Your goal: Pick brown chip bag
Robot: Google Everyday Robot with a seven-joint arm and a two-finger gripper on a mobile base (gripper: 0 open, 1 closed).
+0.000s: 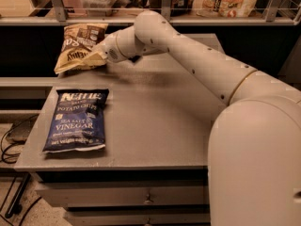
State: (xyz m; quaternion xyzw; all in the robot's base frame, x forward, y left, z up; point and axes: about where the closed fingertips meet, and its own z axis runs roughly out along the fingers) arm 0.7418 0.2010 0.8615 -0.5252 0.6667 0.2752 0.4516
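Note:
The brown chip bag [77, 44] is at the table's far left corner, tilted, with its dark brown half and white lettering uppermost and its tan half lower. My gripper [97, 56] is at the bag's lower right edge and is closing on it; the bag hides most of the fingers. The bag looks raised a little off the table top. My arm [188, 51] reaches in from the right across the back of the table.
A blue Kettle sea salt and vinegar bag [75, 121] lies flat near the grey table's [155, 126] front left. Behind the table runs a shelf with a metal rail [164, 4] and packaged goods. Drawers sit below the table front. Cables lie on the floor at left.

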